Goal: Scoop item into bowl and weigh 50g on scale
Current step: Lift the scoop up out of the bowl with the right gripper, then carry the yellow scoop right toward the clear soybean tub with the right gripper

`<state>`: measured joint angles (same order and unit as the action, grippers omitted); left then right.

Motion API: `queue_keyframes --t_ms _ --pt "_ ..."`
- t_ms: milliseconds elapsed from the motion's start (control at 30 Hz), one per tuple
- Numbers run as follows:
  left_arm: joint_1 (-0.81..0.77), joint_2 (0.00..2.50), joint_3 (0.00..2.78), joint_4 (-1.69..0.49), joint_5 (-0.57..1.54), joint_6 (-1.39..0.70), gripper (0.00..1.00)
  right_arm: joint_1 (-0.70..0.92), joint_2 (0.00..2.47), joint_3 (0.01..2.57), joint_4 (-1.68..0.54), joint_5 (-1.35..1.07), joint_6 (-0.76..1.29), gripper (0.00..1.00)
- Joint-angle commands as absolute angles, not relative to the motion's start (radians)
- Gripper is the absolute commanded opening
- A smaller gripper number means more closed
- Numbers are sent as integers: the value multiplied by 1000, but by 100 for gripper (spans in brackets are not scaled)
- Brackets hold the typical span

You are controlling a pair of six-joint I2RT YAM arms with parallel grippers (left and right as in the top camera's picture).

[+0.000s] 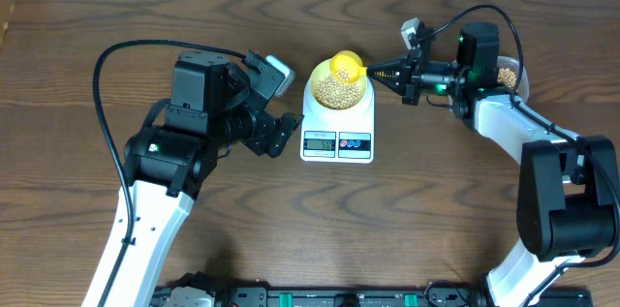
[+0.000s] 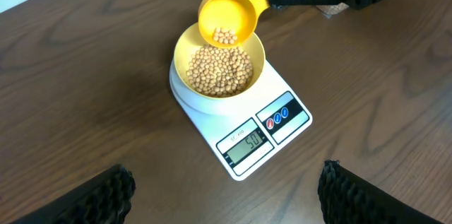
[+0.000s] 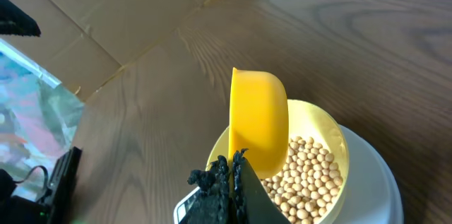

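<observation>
The white scale sits mid-table with the pale yellow bowl on its platform. Tan beans fill the bowl's bottom. My right gripper is shut on the handle of a bright yellow scoop. The scoop hangs tilted over the bowl's far rim, with a few beans inside it. In the right wrist view the shut gripper pinches the handle, and the scoop stands on edge above the beans. My left gripper is open and empty, just left of the scale. The display appears to read 50.
A clear tub of beans stands at the far right behind the right arm. Cardboard sheets lie beyond the table's edge in the right wrist view. The left arm's cable loops over the table's left side.
</observation>
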<state>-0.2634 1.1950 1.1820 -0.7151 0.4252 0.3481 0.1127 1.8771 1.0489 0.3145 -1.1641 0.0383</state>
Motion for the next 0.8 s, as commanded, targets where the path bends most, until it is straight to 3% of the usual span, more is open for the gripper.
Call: queue_keyframes --t_ms 0,767 --pt "-259 1196 1167 -718 445 355 85 111 1845 1049 327 -1185 83 1" --pt "-259 1196 1167 -718 445 355 85 30 1769 1049 342 -1127 126 1"
